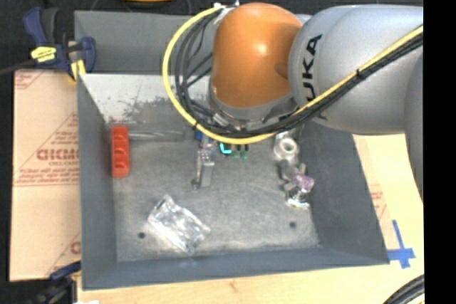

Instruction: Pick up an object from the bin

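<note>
Grey metal bin (96, 189), mid-floor bare beneath the gripper (204, 171), whose spread I cannot tell. The nearest pick, a crumpled clear bag (177, 224), lies front-left; centring over it before descending looks wise.

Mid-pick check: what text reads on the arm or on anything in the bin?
"KUKA": runs sideways on the arm's grey casing.
Orange block, clear wrapper, silver and purple pieces: no text to read on them.
</note>
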`<control>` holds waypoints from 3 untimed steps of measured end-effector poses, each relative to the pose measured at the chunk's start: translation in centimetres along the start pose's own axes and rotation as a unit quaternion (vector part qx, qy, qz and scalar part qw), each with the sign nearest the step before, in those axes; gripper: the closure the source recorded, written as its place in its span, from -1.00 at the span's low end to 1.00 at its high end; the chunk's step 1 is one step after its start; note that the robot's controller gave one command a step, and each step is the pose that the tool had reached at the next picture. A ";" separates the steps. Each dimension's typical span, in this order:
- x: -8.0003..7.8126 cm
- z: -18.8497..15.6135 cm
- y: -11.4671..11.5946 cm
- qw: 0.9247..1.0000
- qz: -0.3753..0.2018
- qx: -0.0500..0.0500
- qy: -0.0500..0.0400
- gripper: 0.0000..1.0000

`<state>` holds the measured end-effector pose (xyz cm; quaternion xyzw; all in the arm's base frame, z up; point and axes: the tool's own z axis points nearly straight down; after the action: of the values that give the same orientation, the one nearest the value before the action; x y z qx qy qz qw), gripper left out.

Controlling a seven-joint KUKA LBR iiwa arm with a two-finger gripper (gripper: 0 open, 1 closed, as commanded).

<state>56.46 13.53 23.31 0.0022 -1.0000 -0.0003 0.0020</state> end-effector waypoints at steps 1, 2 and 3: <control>5.7 14.8 2.7 0.989 -0.150 0.000 -0.006 -1.00; 6.2 13.1 -1.3 0.997 -0.072 0.000 -0.007 -1.00; 7.0 12.8 -1.3 0.944 -0.330 0.001 -0.018 -1.00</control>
<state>49.46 12.22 10.51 0.3325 -0.9430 0.0001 -0.0159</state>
